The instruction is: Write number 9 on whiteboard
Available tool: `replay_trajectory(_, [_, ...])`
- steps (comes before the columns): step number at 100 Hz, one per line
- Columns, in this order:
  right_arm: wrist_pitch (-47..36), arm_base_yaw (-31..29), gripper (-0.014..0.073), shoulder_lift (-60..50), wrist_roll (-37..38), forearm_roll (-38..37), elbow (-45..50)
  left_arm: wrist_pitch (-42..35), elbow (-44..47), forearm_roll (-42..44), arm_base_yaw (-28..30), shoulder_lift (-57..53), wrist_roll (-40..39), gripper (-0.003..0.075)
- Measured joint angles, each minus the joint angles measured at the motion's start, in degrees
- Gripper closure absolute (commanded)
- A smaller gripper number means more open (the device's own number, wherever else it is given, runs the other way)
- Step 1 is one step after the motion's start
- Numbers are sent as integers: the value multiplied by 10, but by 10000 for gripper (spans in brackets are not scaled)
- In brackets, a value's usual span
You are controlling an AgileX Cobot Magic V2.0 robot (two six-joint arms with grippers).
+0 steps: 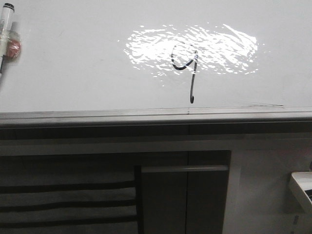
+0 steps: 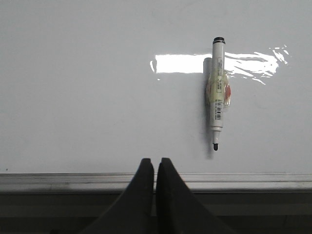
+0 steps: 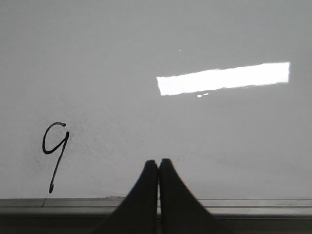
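The whiteboard [image 1: 73, 63] is a glossy white-grey board with a bright rippled glare patch and a grey edge rail [image 1: 146, 116]. The number 9 [image 1: 186, 66] is drawn on it in thin black marker, an open loop with a long hooked tail; it also shows in the right wrist view [image 3: 54, 148]. A white marker [image 2: 218, 92] with a black tip lies on the board, uncapped, and shows at the left edge of the front view [image 1: 7, 29]. My left gripper [image 2: 155, 163] is shut and empty. My right gripper [image 3: 158, 163] is shut and empty, over the rail.
Below the rail is a dark cabinet front [image 1: 185, 195] with a horizontal handle bar [image 1: 185, 168] and dark slats at the lower left. A white tray-like corner [image 1: 302, 187] sticks in at the lower right. Neither arm shows in the front view.
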Motion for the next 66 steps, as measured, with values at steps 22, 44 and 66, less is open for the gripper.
replay_trajectory(22, [-10, -6, 666, -17, 1, 0, -1, 0, 0, 0, 0, 0, 0, 741])
replay_trajectory(44, [-12, -6, 666, -17, 1, 0, -1, 0, 0, 0, 0, 0, 0, 741])
replay_trajectory(66, [-13, -6, 666, -17, 1, 0, -1, 0, 0, 0, 0, 0, 0, 741])
